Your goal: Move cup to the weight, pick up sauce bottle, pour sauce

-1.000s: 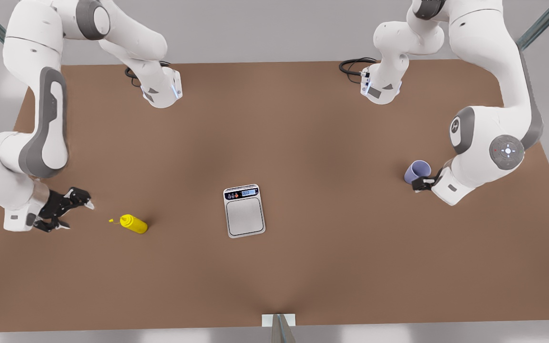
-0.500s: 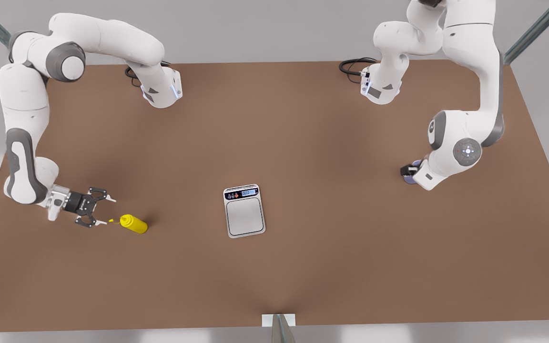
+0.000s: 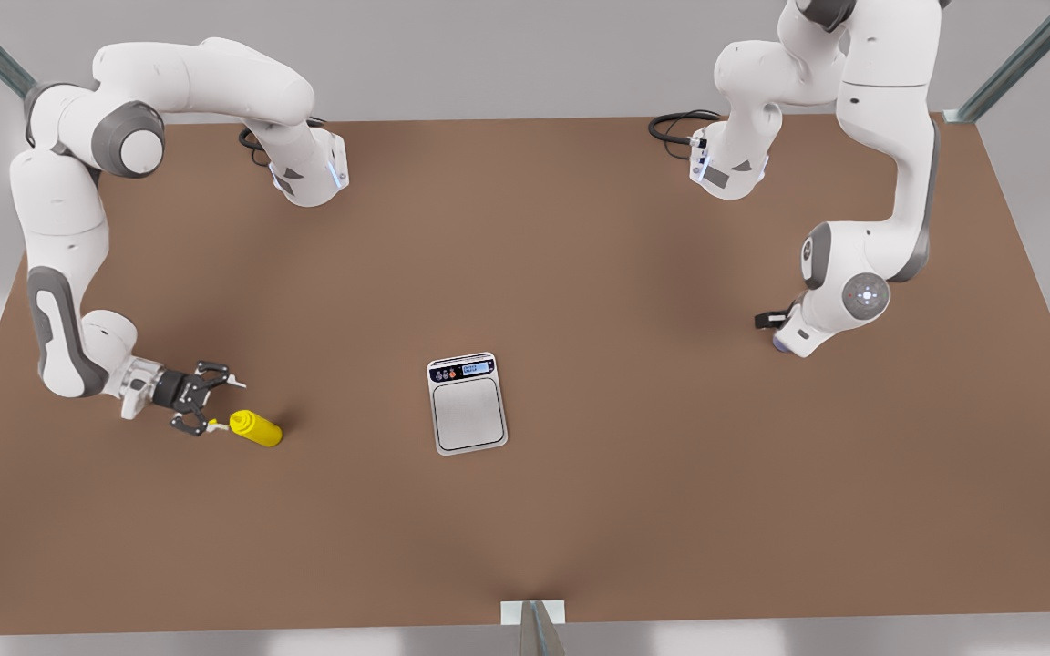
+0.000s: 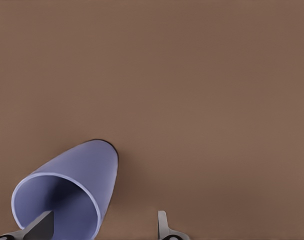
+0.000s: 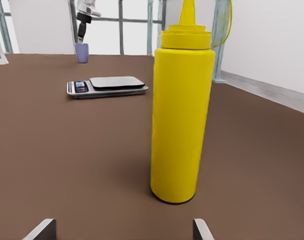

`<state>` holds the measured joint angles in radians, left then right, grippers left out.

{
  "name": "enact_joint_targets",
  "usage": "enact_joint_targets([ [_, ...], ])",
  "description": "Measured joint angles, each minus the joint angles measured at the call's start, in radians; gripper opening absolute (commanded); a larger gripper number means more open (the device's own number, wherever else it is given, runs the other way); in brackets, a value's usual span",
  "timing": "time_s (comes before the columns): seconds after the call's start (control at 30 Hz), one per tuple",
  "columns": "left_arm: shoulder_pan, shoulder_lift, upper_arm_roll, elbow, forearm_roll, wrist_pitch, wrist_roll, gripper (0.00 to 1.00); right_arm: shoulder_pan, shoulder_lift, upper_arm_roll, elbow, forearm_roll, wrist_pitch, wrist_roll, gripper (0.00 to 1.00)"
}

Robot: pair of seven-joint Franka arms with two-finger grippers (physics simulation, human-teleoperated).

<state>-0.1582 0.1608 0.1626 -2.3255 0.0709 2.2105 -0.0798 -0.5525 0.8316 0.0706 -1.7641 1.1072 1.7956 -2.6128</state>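
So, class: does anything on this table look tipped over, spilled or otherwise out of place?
Nothing stands out. The yellow bottle stands upright, the purple cup stands upright apart from the scale, and the table shows no spill.

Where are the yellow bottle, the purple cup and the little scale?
sauce bottle (image 5: 181, 120): right wrist view, middle of its yellow body.
cup (image 4: 87, 172): left wrist view, on its outer wall.
weight (image 3: 468, 415): front view, middle of its square plate.

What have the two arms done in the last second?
The right end effector, open, moved toward the bottle. The left end effector, open, came down over the cup, one finger inside the rim. Bottle and scale stayed put.
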Motion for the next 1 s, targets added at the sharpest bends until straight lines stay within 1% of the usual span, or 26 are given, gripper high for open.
enact_joint_targets([
  [0.1, 0.0, 0.008, 0.0, 0.0, 0.001, 0.003, 0.0, 0.99, 0.003, -0.003, 0.0, 0.006, 0.003, -0.013, 0.01, 1.0],
  [0.17, 0.0, 0.011, 0.0, 0.0, 0.001, 0.008, 0.0, 0.94, 0.009, -0.008, 0.002, 0.009, 0.013, -0.018, 0.014, 1.0],
  [0.23, 0.0, 0.016, 0.0, -0.004, 0.001, 0.026, 0.0, 0.78, 0.007, -0.003, 0.002, 0.028, 0.019, -0.016, 0.014, 1.0],
  [0.33, 0.0, 0.022, 0.0, -0.017, 0.001, 0.05, -0.009, 0.64, 0.008, -0.002, 0.002, 0.039, 0.034, -0.012, 0.014, 1.0],
  [0.37, 0.0, 0.023, 0.0, -0.017, 0.001, 0.05, -0.011, 0.62, 0.01, -0.002, 0.001, 0.04, 0.038, -0.009, 0.014, 1.0],
  [0.43, 0.0, 0.028, 0.0, -0.017, 0.001, 0.051, -0.011, 0.48, 0.025, 0.005, 0.002, 0.04, 0.05, -0.006, 0.014, 1.0],
  [0.63, 0.0, 0.036, 0.002, -0.017, 0.002, 0.052, -0.009, 0.46, 0.051, 0.037, 0.002, 0.076, 0.073, -0.001, 0.016, 1.0],
  [0.7, 0.0, 0.036, 0.002, -0.018, 0.002, 0.053, -0.009, 0.42, 0.06, 0.042, 0.002, 0.079, 0.074, 0.001, 0.017, 1.0],
  [0.73, 0.0, 0.034, 0.002, -0.018, 0.002, 0.058, -0.011, 0.42, 0.062, 0.043, 0.002, 0.083, 0.074, 0.001, 0.017, 1.0],
  [0.77, 0.001, 0.034, 0.003, -0.018, 0.002, 0.06, -0.011, 0.37, 0.069, 0.043, 0.002, 0.083, 0.074, 0.001, 0.017, 1.0],
  [0.93, -0.001, 0.027, 0.013, -0.061, 0.002, 0.141, -0.012, 0.37, 0.091, 0.058, 0.002, 0.086, 0.097, 0.005, 0.016, 1.0],
  [0.97, 0.002, 0.027, 0.015, -0.065, 0.002, 0.147, -0.012, 0.32, 0.091, 0.058, 0.001, 0.085, 0.097, 0.005, 0.016, 1.0],
  [1.0, 0.0, 0.026, 0.015, -0.067, 0.002, 0.147, -0.012, 0.29, 0.091, 0.059, 0.002, 0.086, 0.101, 0.005, 0.016, 1.0],
])
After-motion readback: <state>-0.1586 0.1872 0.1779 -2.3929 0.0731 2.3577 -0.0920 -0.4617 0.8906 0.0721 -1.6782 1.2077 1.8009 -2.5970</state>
